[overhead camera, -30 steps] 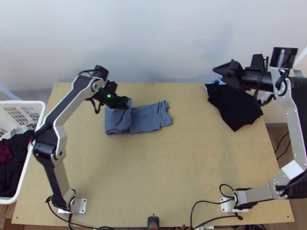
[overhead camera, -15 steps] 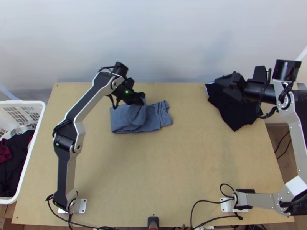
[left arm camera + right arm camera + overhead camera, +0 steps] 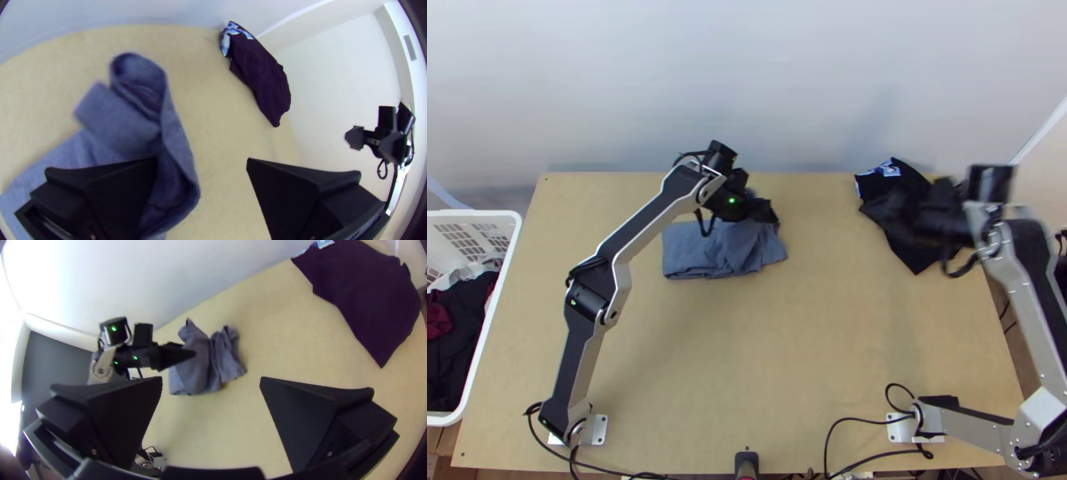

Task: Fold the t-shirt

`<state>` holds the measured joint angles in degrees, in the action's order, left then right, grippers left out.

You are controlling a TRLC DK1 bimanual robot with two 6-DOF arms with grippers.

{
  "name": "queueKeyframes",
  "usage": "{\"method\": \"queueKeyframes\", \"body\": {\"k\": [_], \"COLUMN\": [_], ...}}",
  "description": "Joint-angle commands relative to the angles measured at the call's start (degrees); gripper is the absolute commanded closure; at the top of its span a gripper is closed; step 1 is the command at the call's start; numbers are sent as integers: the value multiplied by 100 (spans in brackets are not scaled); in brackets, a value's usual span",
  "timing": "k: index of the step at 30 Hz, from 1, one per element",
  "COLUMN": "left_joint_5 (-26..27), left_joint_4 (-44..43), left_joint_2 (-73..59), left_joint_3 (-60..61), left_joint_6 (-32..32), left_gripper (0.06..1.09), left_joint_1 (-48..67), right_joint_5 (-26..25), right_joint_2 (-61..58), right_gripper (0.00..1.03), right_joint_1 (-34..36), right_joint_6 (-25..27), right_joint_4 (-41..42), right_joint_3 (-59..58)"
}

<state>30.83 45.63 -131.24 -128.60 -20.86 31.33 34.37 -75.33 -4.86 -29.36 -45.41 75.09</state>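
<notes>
The light wooden table [image 3: 747, 360] spans most of the top view. The right arm [image 3: 1039, 296] runs outward from its base past the table's right side, turns up toward the far side, and bends inward at the wrist. Its right gripper [image 3: 879, 210] points left, above the black garment [image 3: 915, 258]. In the right wrist view the fingers are spread wide.

The left arm [image 3: 647, 228] rises from its base, leans slightly right, bends at the elbow and slants up and right. Its left gripper [image 3: 771, 212] points right and slightly toward the near side, over the far right part of the t-shirt [image 3: 699, 252]. In the left wrist view the fingers stand wide apart, one over the blue-grey cloth and the other over the wood.

A white basket [image 3: 475, 213] beside the table's left edge holds dark clothes [image 3: 463, 344] and a dark red cloth [image 3: 437, 320].

The t-shirt lies folded on the far half of the table, left of the middle. Its long axis runs left to right, roughly along the far edge. The left end is flat and straight-edged; the right end is rumpled, with a raised loop of cloth beside one finger.

The black garment lies near the far right corner, a blue-and-white patch [image 3: 889, 169] at its far end and a corner pointing toward the near side.
</notes>
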Motion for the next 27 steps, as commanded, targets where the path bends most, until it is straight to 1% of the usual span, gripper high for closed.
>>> {"method": "queueKeyframes", "body": {"k": [1,3,4,11,14,17,19,21,22,24,25,26,27], "left_joint_5": [37,90,178,178,178,116,-323,-499,-824,-1800,-2151,-2309,-2415], "left_joint_4": [-379,-537,-581,-458,-230,-54,-27,78,140,289,333,359,421], "left_joint_2": [389,582,661,767,793,995,1224,1496,1645,1988,2155,2305,2463], "left_joint_3": [-175,-175,-175,-122,-122,-113,-104,-96,-87,-25,-16,1,10], "left_joint_6": [-375,-533,-594,-594,-533,-304,-216,-58,126,689,847,952,1093], "left_gripper": [10,10,10,10,10,11,10,10,10,10,10,10,10], "left_joint_1": [-48,-83,-101,-365,-655,-901,-1033,-1226,-1287,-1340,-1393,-1516,-1613], "right_joint_5": [-124,-176,-229,-282,-291,-291,-282,-238,-229,-132,105,386,518], "right_joint_2": [80,45,27,-289,-518,-913,-1335,-1889,-2117,-2627,-2917,-3190,-3392], "right_gripper": [3,3,3,3,3,3,3,3,3,3,3,3,3], "right_joint_1": [-278,-393,-454,-586,-735,-955,-1025,-1052,-1069,-1096,-1087,-1061,-1043], "right_joint_6": [36,19,19,54,71,186,265,300,335,414,414,414,414], "right_joint_4": [348,665,718,885,999,1139,1280,1280,1280,1298,1280,1227,1201], "right_joint_3": [-548,-812,-864,-917,-944,-864,-759,-504,-363,6,208,392,542]}}
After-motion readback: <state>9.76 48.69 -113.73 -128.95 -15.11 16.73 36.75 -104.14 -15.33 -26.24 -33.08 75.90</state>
